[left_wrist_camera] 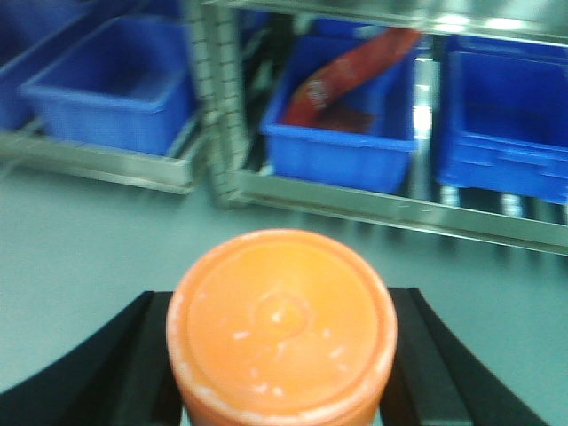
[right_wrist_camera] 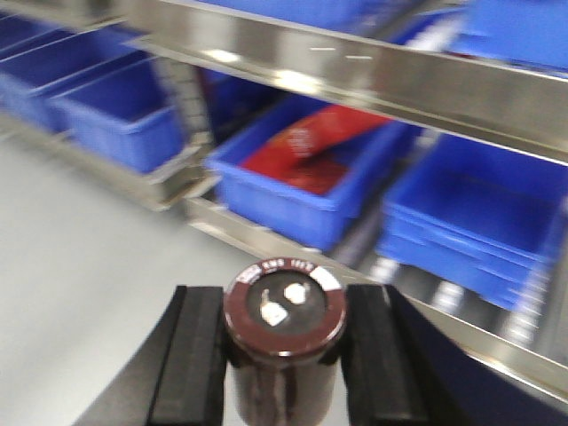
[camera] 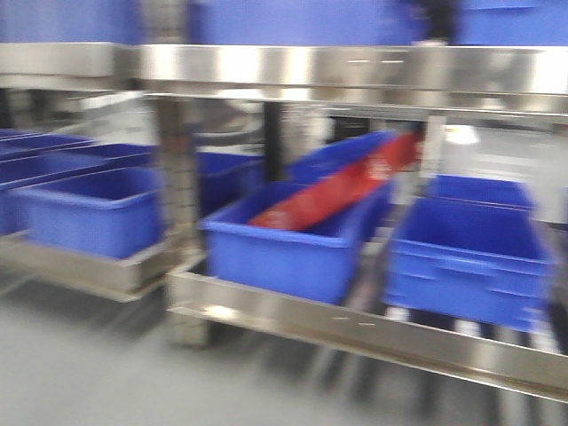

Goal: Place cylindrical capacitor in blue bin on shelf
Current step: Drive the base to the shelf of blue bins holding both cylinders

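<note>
Nearest the left wrist camera is the flat top of the orange cylindrical capacitor [left_wrist_camera: 282, 324]. It stands upright between the black jaws of the left gripper [left_wrist_camera: 280, 364], with one dark finger [left_wrist_camera: 133, 364] against each side, so the jaws are closed on it. Only its round end face and a little of its side show, and no printing can be read. It is well short of the shelf [left_wrist_camera: 399, 209], with grey floor [left_wrist_camera: 89, 248] between them.

The right wrist camera shows much the same pose. A dark-brown cylinder [right_wrist_camera: 286, 315] with two pale terminals on its top and a band of unreadable print at its rim sits upright in the right gripper [right_wrist_camera: 284, 355]. The black pads [right_wrist_camera: 191, 355] press its sides, so those jaws are narrowed onto it.

Past both arms stands the stainless-steel shelf, its broad shiny front rail [camera: 355, 328] running low across the front view and a second rail [camera: 355, 67] above. On the lower level sit several blue bins. The middle bin [camera: 275, 253] holds a long red package [camera: 337, 191] that leans from the bin's floor up over its back edge. Beside it, toward the picture's right edge, is another blue bin [camera: 466, 266], and nothing can be made out inside it. Pale rollers [left_wrist_camera: 510, 206] show under this bin's front edge. Beyond an upright post [camera: 177, 177], more blue bins [camera: 84, 213] sit on a neighbouring rack. All three views are blurred, so fine detail is lost.
</note>
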Robot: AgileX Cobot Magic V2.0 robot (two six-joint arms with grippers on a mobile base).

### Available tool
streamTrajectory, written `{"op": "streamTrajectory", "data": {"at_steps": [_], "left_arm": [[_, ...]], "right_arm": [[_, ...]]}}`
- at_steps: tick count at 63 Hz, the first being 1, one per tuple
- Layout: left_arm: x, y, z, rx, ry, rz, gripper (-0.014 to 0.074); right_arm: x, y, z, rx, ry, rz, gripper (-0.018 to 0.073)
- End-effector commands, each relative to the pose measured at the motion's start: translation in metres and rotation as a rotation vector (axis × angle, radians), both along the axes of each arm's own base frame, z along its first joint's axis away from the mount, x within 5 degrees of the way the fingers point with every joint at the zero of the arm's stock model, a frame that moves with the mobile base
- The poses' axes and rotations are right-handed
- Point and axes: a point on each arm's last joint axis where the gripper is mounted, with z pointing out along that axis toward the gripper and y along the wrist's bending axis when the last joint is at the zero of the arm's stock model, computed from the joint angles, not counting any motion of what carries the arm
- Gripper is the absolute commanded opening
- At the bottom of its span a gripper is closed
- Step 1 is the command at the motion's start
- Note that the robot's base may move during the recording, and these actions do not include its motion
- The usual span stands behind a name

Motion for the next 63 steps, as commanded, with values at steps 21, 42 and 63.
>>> {"op": "streamTrajectory", "data": {"at_steps": [21,42,63], "left_arm": [[-0.0009,0.0005,0.0024,-0.009,-0.024,0.004,-0.0111],[-0.0009,0.0005,0.0024,-0.009,-0.024,0.004,-0.0111],[-0.0009,0.0005,0.0024,-0.009,-0.024,0.004,-0.0111]], "right_arm": [[0.0000,-0.0006,0.0053,0.003,-0.040,-0.007,-0.0154],[0.0000,-0.0006,0.0053,0.003,-0.040,-0.007,-0.0154],[0.0000,-0.0006,0.0053,0.003,-0.040,-0.007,-0.0154]]}}
